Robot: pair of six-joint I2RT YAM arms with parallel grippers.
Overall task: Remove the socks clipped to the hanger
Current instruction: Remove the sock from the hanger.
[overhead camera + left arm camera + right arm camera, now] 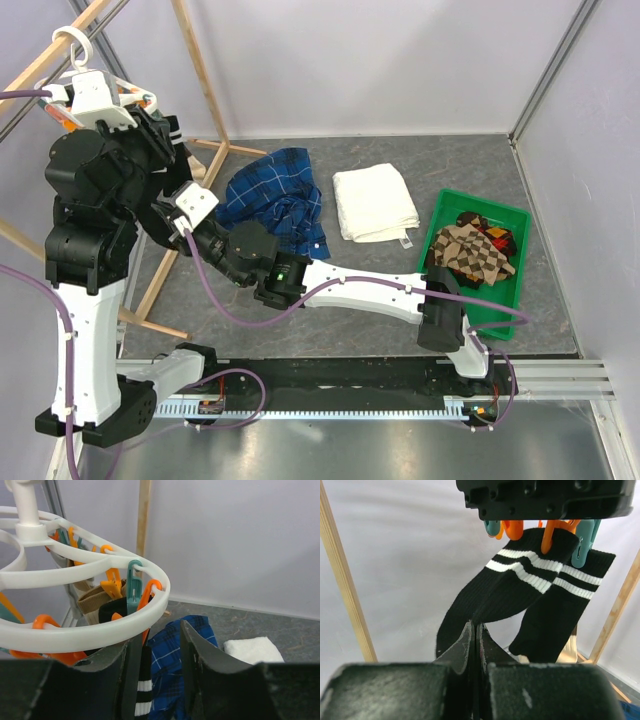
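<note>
The white round hanger (100, 625) hangs at the far left on the rack, its hook (75, 45) on a wooden pole. Orange clips (112, 582) and a teal clip (133, 587) dangle from it. Two black socks with white stripes hang from the clips. My right gripper (475, 626) is shut on the foot of the left black sock (490, 600). The other black sock (560, 615) hangs beside it. My left gripper (160, 630) is open at the ring's rim, a black striped sock (144, 680) by its left finger. A tan sock (92, 600) is still clipped behind.
A green bin (520, 225) at the right holds brown checkered socks (475, 250). A blue plaid shirt (275, 200) and a folded white towel (375, 200) lie on the grey table. Wooden rack poles (200, 70) stand at the left.
</note>
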